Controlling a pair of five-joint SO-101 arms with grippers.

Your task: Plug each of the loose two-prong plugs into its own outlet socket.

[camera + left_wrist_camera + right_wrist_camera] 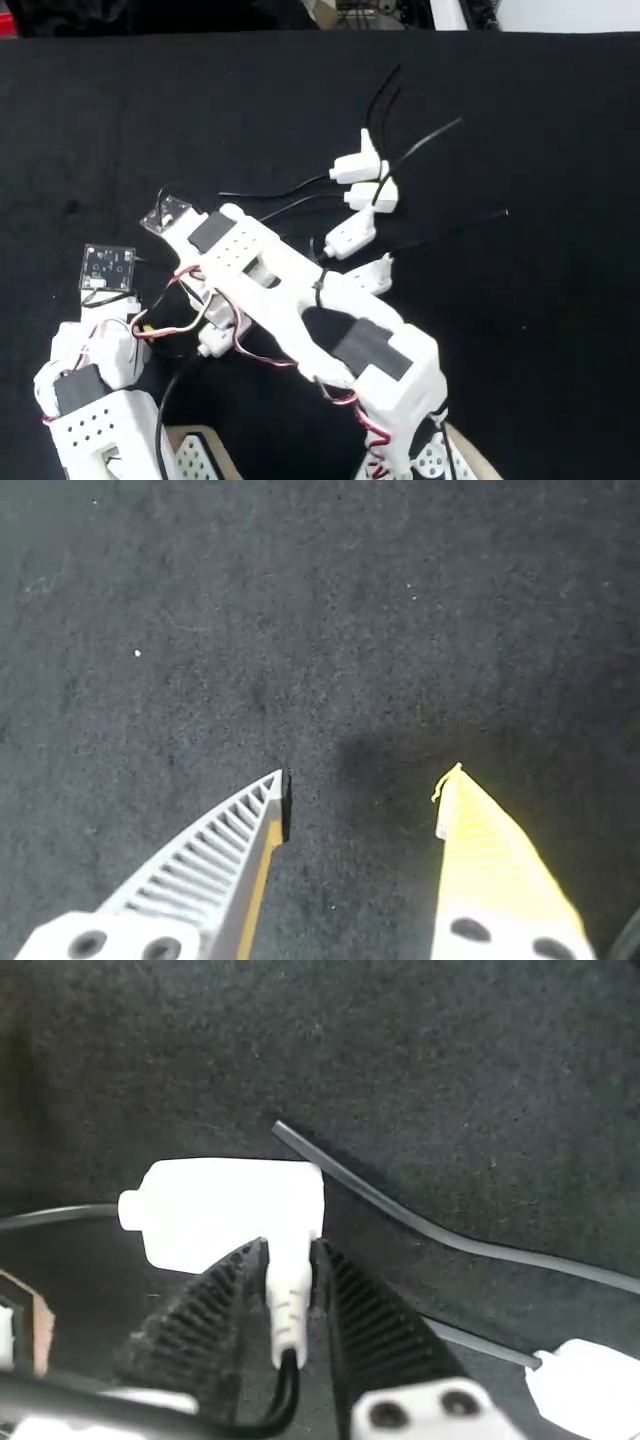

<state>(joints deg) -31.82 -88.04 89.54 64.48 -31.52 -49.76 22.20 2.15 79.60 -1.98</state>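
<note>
The right gripper (290,1255), its black fingers (210,1305) nearly closed, pinches a white two-prong plug (288,1310) by its neck where it meets a white outlet socket (225,1210) on the black mat (450,1060); pushing straight without twisting seems best, while the left gripper (367,775) hangs partly open and empty.

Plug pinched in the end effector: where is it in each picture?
High view: cannot pick it out; probably hidden under the long arm.
Left wrist view: black cloth under the open left end effector.
Right wrist view: plug pinched by the right end effector, against a white block.
Shared landmark: the black cloth.
</note>
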